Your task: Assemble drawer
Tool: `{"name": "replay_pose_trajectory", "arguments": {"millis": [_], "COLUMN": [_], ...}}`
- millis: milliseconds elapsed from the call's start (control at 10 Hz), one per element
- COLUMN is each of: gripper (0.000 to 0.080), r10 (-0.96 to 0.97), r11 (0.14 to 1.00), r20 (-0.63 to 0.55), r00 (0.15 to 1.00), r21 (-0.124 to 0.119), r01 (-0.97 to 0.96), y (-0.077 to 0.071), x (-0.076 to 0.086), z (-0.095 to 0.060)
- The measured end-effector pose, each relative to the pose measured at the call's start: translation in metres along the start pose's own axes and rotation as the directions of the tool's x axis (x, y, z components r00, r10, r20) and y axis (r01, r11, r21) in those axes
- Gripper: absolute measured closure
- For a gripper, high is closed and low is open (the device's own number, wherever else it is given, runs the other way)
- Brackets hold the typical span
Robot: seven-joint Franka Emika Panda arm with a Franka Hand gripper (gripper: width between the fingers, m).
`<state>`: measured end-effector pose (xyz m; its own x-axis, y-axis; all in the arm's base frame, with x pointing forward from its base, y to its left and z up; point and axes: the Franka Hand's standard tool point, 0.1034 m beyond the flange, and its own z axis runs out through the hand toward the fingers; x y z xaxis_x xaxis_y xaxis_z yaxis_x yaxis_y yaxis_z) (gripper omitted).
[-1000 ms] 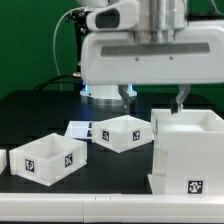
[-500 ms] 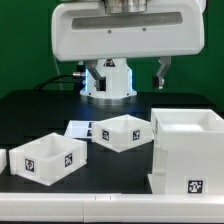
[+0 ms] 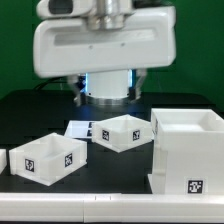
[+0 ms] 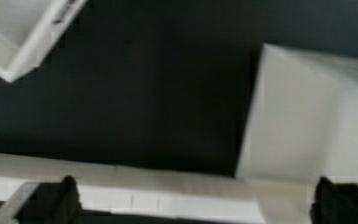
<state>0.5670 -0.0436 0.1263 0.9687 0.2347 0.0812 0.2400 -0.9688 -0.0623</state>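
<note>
The tall white drawer case (image 3: 186,150) stands at the exterior view's right, open at the top. Two small white drawer boxes sit to its left: one in the middle (image 3: 122,131) and one further left (image 3: 50,156). My gripper (image 3: 109,85) hangs open and empty above the front of the table, well above the boxes; its white housing fills the top of the exterior view. In the wrist view the gripper (image 4: 197,205) has its two dark fingertips (image 4: 51,200) wide apart, with nothing between them, above blurred white parts (image 4: 309,110).
The marker board (image 3: 76,130) lies flat behind the two small boxes. The arm's base (image 3: 108,92) stands at the back centre. Another white tagged part (image 3: 3,160) shows at the exterior view's left edge.
The arm has swung from above the drawer case toward the exterior view's left and risen a little. The gripper stays open and empty. The parts on the table have not moved.
</note>
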Motion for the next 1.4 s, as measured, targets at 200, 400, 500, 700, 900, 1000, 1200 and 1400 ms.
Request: {"name": "replay_pose_trajectory", "arguments": {"millis": [200,400,500,700,900,1000,1200,1400], "gripper": [0.0150,0.0150,0.0150,0.0150,0.0150,0.0150,0.0150,0.0150], "r10": [-0.049,-0.044,-0.044,-0.068,-0.338,-0.441,-0.418,-0.433], "r11": [0.999,0.999,0.999,0.998,0.941,0.897,0.909,0.901], "r20": [-0.015,-0.012,-0.012,-0.012,-0.056,-0.058,-0.070,-0.063], "r00": [0.999,0.999,0.999,0.998,0.940,0.895,0.906,0.899], "r21": [-0.001,-0.001,-0.001,0.000,-0.010,-0.029,-0.021,-0.025], "r01": [0.049,0.044,0.044,0.068,0.338,0.440,0.417,0.432], "y": [0.010,0.009,0.009,0.011,0.040,0.054,0.070,0.071], "x": [-0.017,-0.016,-0.016,-0.019,-0.054,-0.075,-0.103,-0.103], "z": [-0.001,0.001,0.001,0.003,0.017,0.024,0.032,0.032]}}
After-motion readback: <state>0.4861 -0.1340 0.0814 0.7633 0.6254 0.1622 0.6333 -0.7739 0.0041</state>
